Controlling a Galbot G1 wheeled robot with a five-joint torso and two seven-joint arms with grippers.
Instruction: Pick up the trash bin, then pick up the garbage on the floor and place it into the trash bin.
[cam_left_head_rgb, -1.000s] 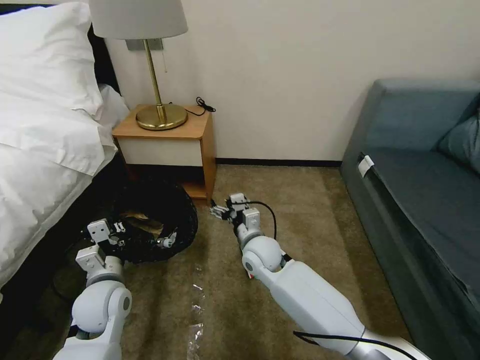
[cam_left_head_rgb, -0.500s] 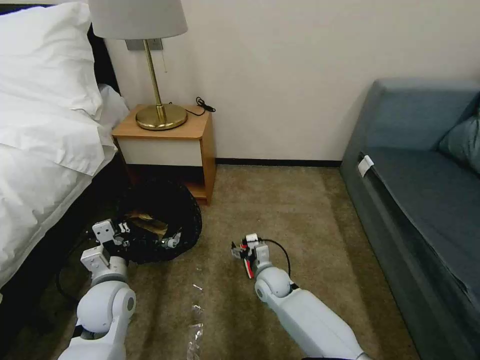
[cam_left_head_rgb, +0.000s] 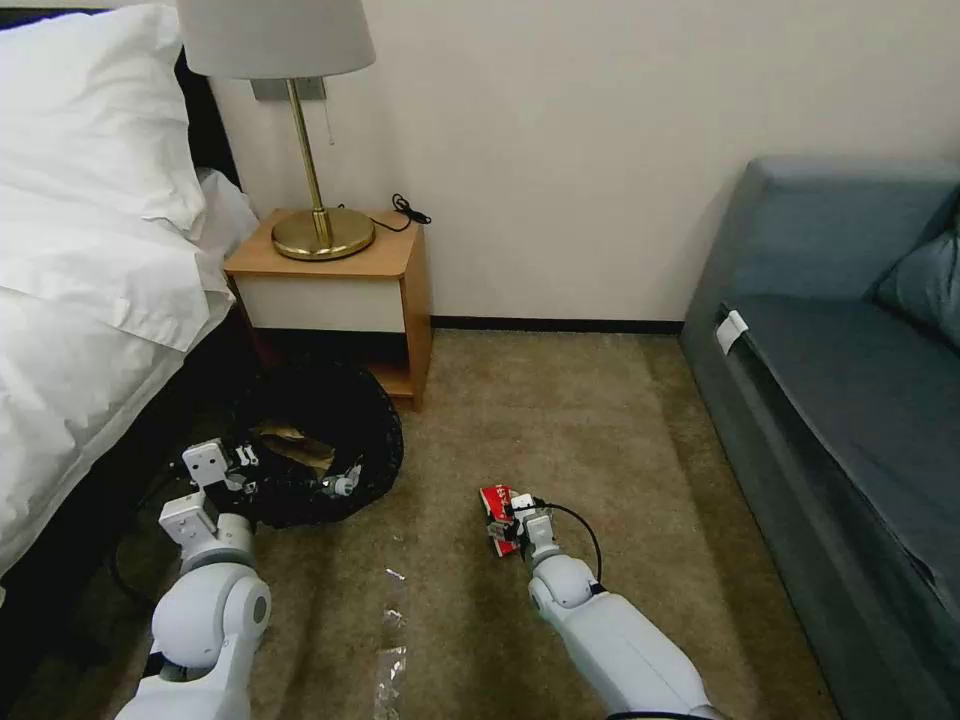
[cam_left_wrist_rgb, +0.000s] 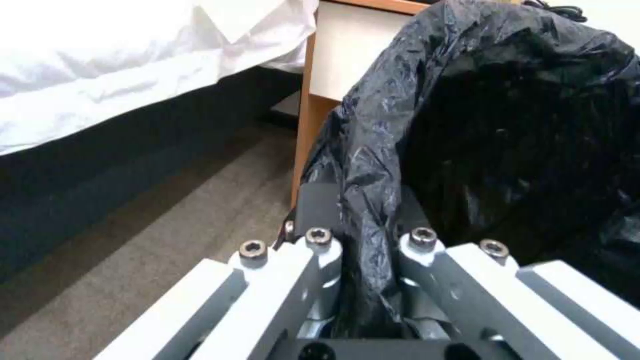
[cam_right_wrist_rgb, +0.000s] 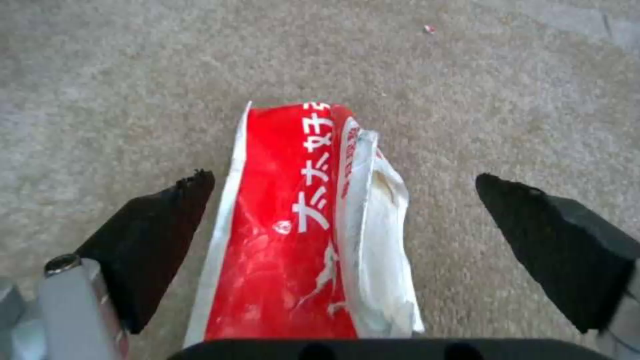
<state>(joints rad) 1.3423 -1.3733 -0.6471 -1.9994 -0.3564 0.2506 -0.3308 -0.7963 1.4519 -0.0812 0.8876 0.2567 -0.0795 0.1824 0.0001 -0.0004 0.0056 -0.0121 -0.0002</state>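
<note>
near the lower centre of the head frame, the right gripper (cam_left_head_rgb: 512, 520) is lowered over the red packet (cam_left_head_rgb: 497, 512) on the carpet (cam_left_head_rgb: 600, 420). in the right wrist view the packet (cam_right_wrist_rgb: 300, 225) lies flat between the two black fingertips (cam_right_wrist_rgb: 160, 235), which are spread wide with carpet visible on both sides; nothing is pinched yet. the straddle looks like a set-up for closing across the packet's narrow side. the near end of the packet is cut off by the gripper body at the bottom edge of that view, so its full length is not seen.

at lower left of the head frame, the left gripper (cam_left_head_rgb: 285, 480) is clamped on the near rim of the trash bin (cam_left_head_rgb: 320, 440). in the left wrist view the fingers (cam_left_wrist_rgb: 320, 250) are pressed together on a fold of the black bag (cam_left_wrist_rgb: 373, 200) over the rim, presumably so the bin is kept open and close for drop-off. whether the bin is lifted or resting on the floor cannot be told; its white body is hidden by the bag. a brown wrapper (cam_left_head_rgb: 290, 445) is seen inside it.

a clear piece of film (cam_left_head_rgb: 390, 650) lies on the carpet at the bottom centre; what it is cannot be made out.

further back: nightstand (cam_left_head_rgb: 330, 270) with lamp (cam_left_head_rgb: 300, 120) upper left, bed (cam_left_head_rgb: 80, 250) at far left, sofa (cam_left_head_rgb: 850, 380) at right.
</note>
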